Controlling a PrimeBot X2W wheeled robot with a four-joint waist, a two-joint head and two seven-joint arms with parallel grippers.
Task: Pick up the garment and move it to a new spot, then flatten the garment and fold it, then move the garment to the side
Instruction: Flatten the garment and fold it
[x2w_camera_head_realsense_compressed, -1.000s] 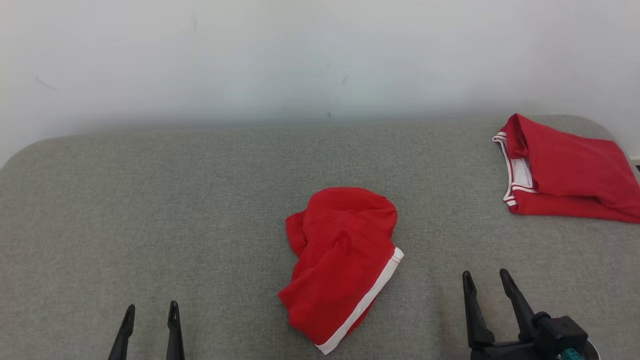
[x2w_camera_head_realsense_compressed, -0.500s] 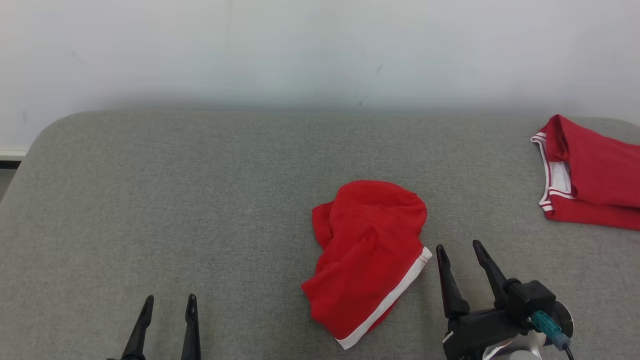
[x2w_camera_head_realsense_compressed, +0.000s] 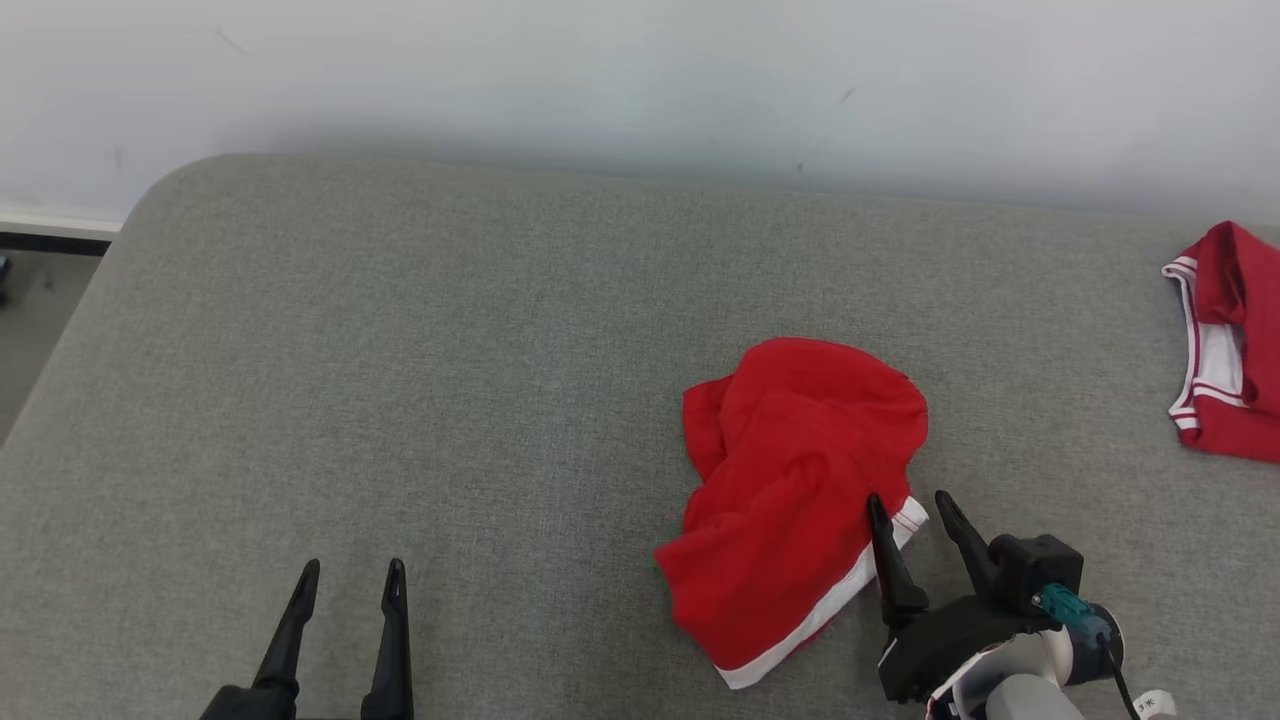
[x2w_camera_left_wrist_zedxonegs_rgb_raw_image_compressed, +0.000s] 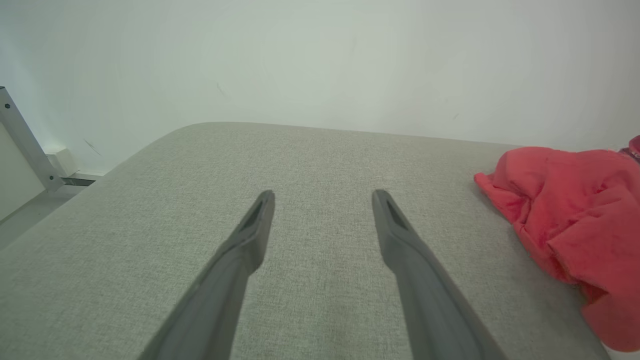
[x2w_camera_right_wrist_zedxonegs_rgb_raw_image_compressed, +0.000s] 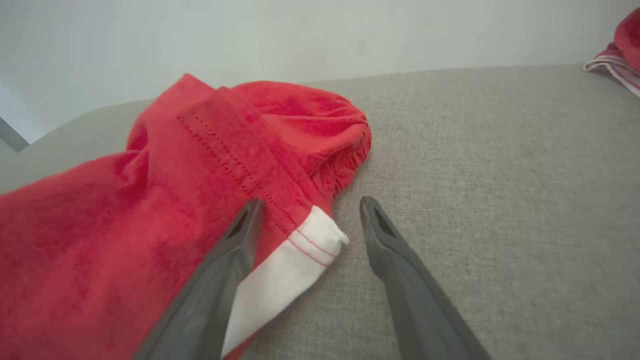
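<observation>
Red garment (x2w_camera_head_realsense_compressed: 790, 470) with white trim; grey table (x2w_camera_head_realsense_compressed: 450, 380); dark grippers.

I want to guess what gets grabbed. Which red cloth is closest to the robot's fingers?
The crumpled red garment: its white corner sits between the right fingers. The other red garment lies far right.

Our right gripper (x2w_camera_head_realsense_compressed: 908, 497), fingers spread, frames the white-banded corner of a crumpled red garment (x2w_camera_head_realsense_compressed: 795, 470) on the grey cushion (x2w_camera_head_realsense_compressed: 450, 350), our left gripper (x2w_camera_head_realsense_compressed: 354, 565) likewise spread well to its left, a second red garment (x2w_camera_head_realsense_compressed: 1235, 350) at the right edge.
</observation>
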